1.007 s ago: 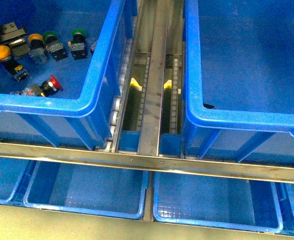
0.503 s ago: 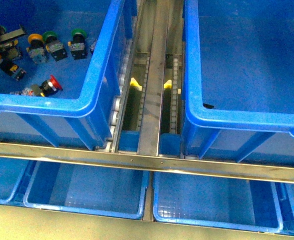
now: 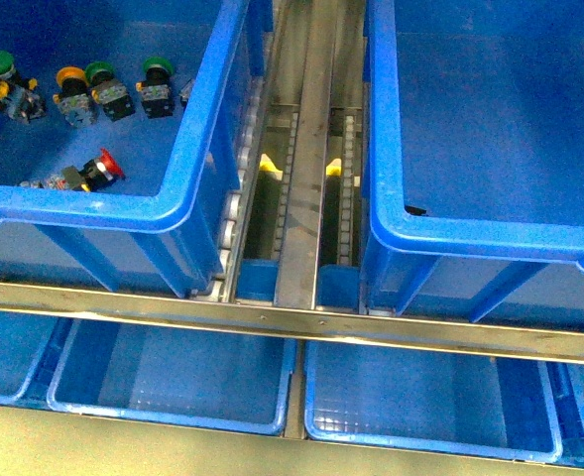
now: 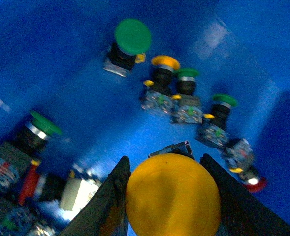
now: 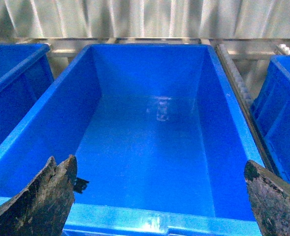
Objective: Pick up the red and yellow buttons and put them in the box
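In the left wrist view my left gripper [image 4: 165, 169] is shut on the yellow button [image 4: 173, 195], whose round cap fills the gap between both dark fingers, lifted above the crate floor. Below it lie another yellow-capped button [image 4: 164, 63], a red button [image 4: 255, 183] and several green ones. The front view shows that red button [image 3: 101, 169] near the left crate's front wall and a yellow cap [image 3: 70, 76] further back; neither arm appears there. My right gripper [image 5: 159, 199] hangs open over the near rim of the box [image 5: 149, 216], the empty right-hand crate [image 3: 470, 236].
The left crate [image 3: 187, 188] holds green-capped buttons [image 3: 156, 67] beside the others. A metal roller track [image 3: 296, 198] runs between the two crates. A steel rail [image 3: 292, 322] crosses the front, with shallow blue trays [image 3: 173, 377] below it.
The left gripper with the yellow button has slid out of the front view past its left edge. A green button at the far left is now uncovered. The right arm has not moved.
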Controlling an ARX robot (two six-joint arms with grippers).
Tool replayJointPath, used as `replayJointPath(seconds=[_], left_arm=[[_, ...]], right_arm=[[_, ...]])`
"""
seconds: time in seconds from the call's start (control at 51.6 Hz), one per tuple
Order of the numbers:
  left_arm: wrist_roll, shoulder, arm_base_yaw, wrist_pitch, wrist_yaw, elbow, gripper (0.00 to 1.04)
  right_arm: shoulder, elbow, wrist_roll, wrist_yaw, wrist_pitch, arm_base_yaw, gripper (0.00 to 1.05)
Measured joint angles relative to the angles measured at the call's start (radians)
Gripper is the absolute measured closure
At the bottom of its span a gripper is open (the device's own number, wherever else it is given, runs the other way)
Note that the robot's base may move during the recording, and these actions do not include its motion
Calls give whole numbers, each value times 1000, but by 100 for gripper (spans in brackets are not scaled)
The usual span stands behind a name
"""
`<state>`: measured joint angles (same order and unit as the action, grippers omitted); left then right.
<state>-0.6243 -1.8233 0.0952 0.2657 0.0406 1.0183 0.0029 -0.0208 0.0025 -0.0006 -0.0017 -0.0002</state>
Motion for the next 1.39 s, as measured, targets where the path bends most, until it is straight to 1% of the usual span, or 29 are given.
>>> replayJointPath(seconds=[0.097,0.116,0.194,0.29,0.387,0.484,0.503,0.562,0.697,0.852,1.026,1.394], left_arm=[[-47,84,-9,-28,49,-51,71],[-77,111,-17,-48,79,-66,71],[-119,165,-42,-66,115,-97,71],[-225,253,-131,-82,207,-103,71],[-288,272,-249,-109,240,-57,71],[-344,262,-365,-129,262,-1,71],[-348,260,-375,-131,264,5,71],[-372,248,-438,-132,256,36,71],[-420,204,-542,-140,232,100,71],[-455,153,-630,-151,222,137,71],[-478,124,-682,-169,212,150,71],[-447,119,-695,-189,213,147,71]], right_arm=[[0,0,0,0,0,0,6],[0,0,0,0,0,0,6],[0,0,0,0,0,0,6],[0,0,0,0,0,0,6],[0,0,0,0,0,0,6],[0,0,0,0,0,0,6],[0,0,0,0,0,0,6],[0,0,0,0,0,0,6],[0,0,0,0,0,0,6],[0,0,0,0,0,0,6],[0,0,0,0,0,0,6],[0,0,0,0,0,0,6]])
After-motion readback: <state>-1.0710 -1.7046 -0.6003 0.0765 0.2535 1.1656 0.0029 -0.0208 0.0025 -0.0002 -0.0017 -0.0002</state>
